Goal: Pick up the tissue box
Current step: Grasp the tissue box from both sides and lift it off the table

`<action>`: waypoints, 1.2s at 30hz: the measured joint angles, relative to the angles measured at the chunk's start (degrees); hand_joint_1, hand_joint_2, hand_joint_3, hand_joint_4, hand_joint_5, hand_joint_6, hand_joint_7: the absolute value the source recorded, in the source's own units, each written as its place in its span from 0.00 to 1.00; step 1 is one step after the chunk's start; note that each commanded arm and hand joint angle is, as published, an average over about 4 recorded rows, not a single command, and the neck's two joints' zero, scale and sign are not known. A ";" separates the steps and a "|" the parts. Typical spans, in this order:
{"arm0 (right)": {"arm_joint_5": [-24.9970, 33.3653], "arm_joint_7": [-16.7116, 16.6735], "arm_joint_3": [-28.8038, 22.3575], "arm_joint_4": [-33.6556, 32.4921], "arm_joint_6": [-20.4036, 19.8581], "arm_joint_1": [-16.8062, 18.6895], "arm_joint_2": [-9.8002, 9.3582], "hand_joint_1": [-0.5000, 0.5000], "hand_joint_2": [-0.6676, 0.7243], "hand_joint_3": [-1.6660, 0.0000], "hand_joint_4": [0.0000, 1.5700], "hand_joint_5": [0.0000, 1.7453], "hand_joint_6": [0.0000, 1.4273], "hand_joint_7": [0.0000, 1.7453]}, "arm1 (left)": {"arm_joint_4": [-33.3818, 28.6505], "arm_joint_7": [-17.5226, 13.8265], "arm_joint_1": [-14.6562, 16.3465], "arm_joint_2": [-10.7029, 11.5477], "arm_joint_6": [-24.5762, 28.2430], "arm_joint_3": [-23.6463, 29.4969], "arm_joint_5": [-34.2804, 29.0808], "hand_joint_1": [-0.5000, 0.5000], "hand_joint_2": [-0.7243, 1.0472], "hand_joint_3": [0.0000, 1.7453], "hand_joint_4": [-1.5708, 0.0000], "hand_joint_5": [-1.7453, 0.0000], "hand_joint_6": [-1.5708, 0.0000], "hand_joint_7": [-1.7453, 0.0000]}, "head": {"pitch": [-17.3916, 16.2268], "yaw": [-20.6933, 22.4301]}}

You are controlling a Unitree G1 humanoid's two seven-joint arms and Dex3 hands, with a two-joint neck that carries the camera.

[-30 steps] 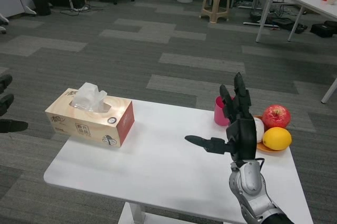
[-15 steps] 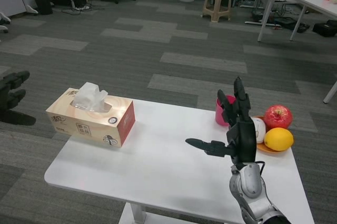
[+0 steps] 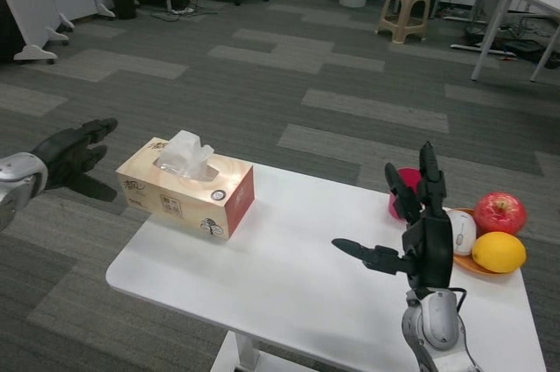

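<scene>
1. Tissue box (image 3: pixel 185 188), peach-and-red cardboard with white tissue sticking out the top, sits on the far-left corner of the white rectangular table (image 3: pixel 289 276), long side roughly along the far edge.
2. Left hand (image 3: pixel 74 156), black, on a silver forearm, hangs off the table to the left of the box, near its left end but apart from it; fingers loosely spread, pointing toward the box, holding nothing.
3. Right hand (image 3: pixel 420 223), black, is raised over the right part of the table, well apart from the box; fingers up and splayed, thumb sticking out left, nothing in it.
4. Behind the right hand: pink plastic cup (image 3: pixel 404 188), partly hidden by the fingers.
5. Right of that hand, on an orange plate (image 3: pixel 471 263) at the table's right edge: red apple (image 3: pixel 500 212), yellow lemon (image 3: pixel 499 251), and a white rounded object (image 3: pixel 460 230) I cannot identify.
6. Versus half a second ago: the camera has swung, the whole scene has shifted right in the view; the box has not moved on the table.
7. Left hand was only just showing at the picture's left edge; now the hand and part of the forearm are in view and it sits closer to the box's left end.
8. Right hand keeps the same raised, splayed pose over the same part of the table.
</scene>
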 measured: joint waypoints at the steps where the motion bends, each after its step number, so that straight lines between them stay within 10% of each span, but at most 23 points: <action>1: 0.01 0.00 0.02 0.00 0.00 0.00 0.00 0.24 0.36 0.86 0.29 0.06 0.00 0.00 | -0.04 0.02 -0.01 -0.04 0.00 -0.25 0.00 1.00 0.98 0.05 1.00 1.00 1.00 1.00 | -0.14 1.06; 36: 0.07 0.01 0.03 0.00 0.00 0.00 0.07 0.24 0.36 0.86 0.31 0.06 0.00 0.00 | -3.19 0.31 -1.15 -0.64 0.10 -8.06 -1.19 1.00 1.00 0.05 1.00 1.00 1.00 0.99 | -0.20 7.96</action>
